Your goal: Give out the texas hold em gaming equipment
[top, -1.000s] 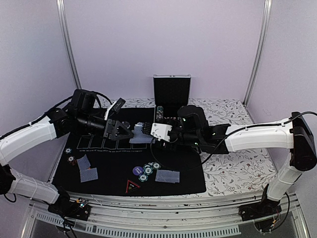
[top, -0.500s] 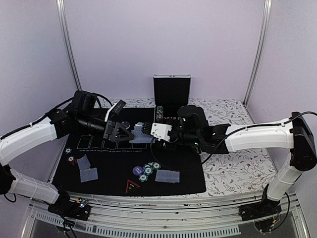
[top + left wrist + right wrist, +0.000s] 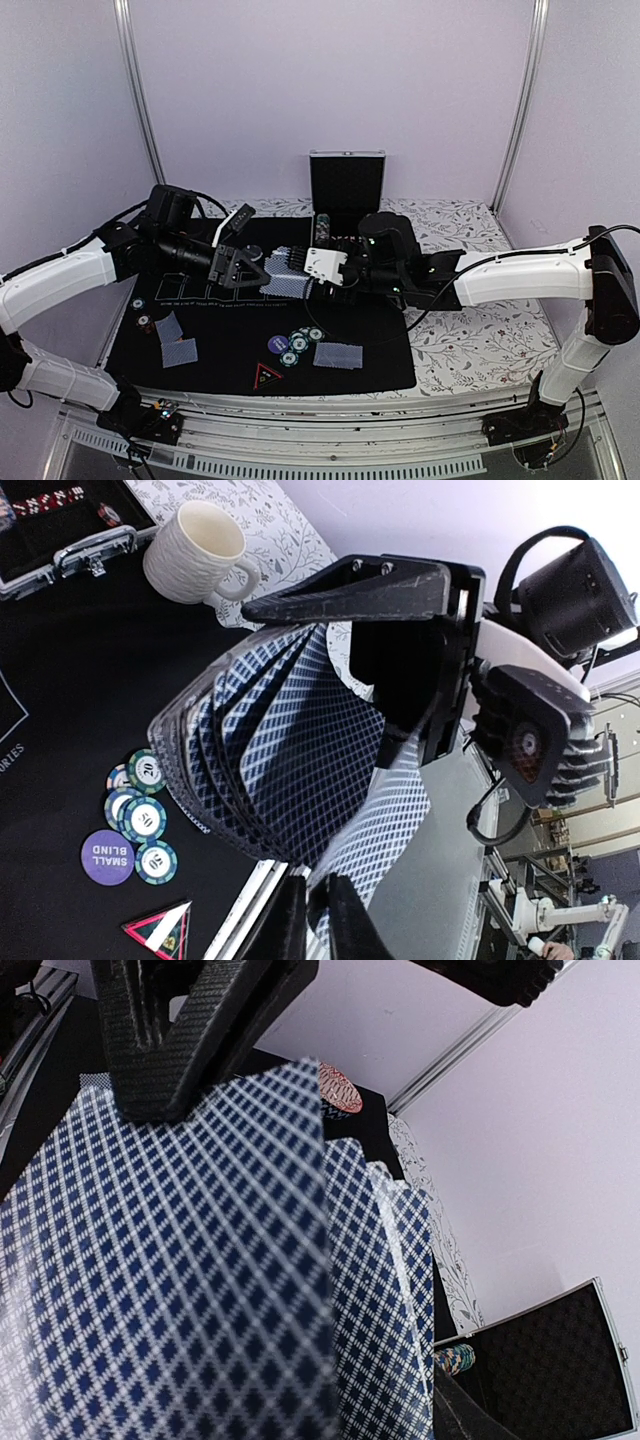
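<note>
Dealt pair: two small blue-grey-backed playing cards (image 3: 180,351) lie flat on the black felt mat (image 3: 230,320), below the left pincer and to its outer side. The small round pieces next to them are too small to identify.
Left pincer (image 3: 318,918): its jaws stood wider a moment ago and are now drawn to a slit around the bottom edge of one pale checked card (image 3: 392,815). It is pinching that card, though how firmly does not show.
What that means: the next card looks caught and ready to be drawn out and dealt. The dealing seems only partly done.
Fan of blue-checked cards (image 3: 265,745): it hangs between the two pincers above the mat. The pinched card sits at one end and still overlaps its neighbours.
Right pincer (image 3: 310,268): unchanged, it is clamped on the far end of the fan and holds it spread.
Below the right pincer: green-and-white edged poker chips (image 3: 140,815), a round purple button (image 3: 107,855) and a red-edged triangular marker (image 3: 165,930) lie on the mat. Another pair of face-down cards (image 3: 338,355) lies just beside them.
Hidden: the cards cover the right pincer's lower finger and fill the right wrist view with blur. The cream ribbed mug (image 3: 195,550) shows only in the left wrist view, beyond the right pincer. The contents of the open black case (image 3: 347,185) behind both pincers are unreadable.
</note>
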Controlling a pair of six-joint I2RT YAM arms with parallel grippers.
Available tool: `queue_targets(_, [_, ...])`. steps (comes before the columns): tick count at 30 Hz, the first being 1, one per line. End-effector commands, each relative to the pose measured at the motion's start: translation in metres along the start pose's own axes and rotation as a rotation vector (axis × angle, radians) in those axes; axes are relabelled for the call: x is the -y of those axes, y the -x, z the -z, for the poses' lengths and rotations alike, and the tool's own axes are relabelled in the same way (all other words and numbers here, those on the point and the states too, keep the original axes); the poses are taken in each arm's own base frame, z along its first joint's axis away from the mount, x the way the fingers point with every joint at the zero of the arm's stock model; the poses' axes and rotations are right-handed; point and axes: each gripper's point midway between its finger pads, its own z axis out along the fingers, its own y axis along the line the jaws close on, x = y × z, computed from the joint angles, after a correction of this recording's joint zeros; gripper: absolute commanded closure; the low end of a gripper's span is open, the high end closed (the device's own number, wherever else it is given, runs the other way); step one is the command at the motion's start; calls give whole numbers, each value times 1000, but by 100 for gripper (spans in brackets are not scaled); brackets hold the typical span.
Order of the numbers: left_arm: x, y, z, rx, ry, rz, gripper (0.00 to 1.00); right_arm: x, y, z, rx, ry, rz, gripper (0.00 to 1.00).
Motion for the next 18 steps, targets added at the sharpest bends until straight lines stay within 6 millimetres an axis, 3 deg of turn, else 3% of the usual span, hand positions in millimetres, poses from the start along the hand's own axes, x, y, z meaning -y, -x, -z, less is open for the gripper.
queue_targets(1, [2,3,4,12,-13,-12,93,13,8,7,36,-37,-17,45])
queue_targets(6, [4,4,5,15,-13,-16,100,14,7,7,33,-39,-18,45])
queue_targets(11, [8,6,7,21,-20,-28,100,15,6,7,33,-43,-22,45])
queue_targets(18, [30,21,20,71,-55,-91,100,18,1,11,29,-51,-36,46])
